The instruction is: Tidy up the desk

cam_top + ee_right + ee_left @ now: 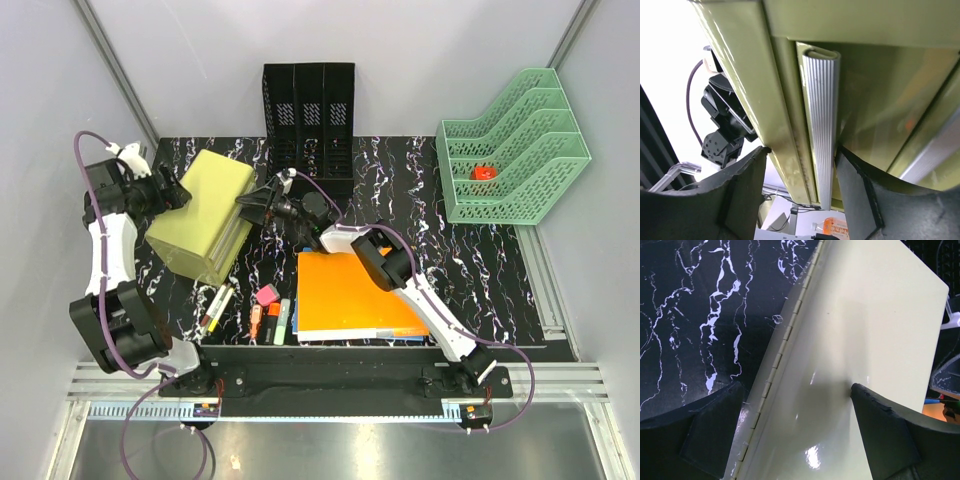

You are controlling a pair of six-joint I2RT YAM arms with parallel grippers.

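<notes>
Two grippers on one pale yellow-green file case (200,215), standing aslant on the left part of the desk (480,260) (black, white-veined, lying under every item). Right gripper (252,207): fingers closing on the case's edge, astride a ribbed silver bar (821,125). Left gripper (172,192): fingers wide apart across the hinged edge; whether the hold is firm cannot be told. Step, by judgement: opening a drawer of the case. The next move likely calls for the right gripper pulling the drawer open. Room: plain grey walls, metal frame.

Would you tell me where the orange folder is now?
Top view: the orange folder lies front-centre on the desk, just right of the highlighters.
</notes>
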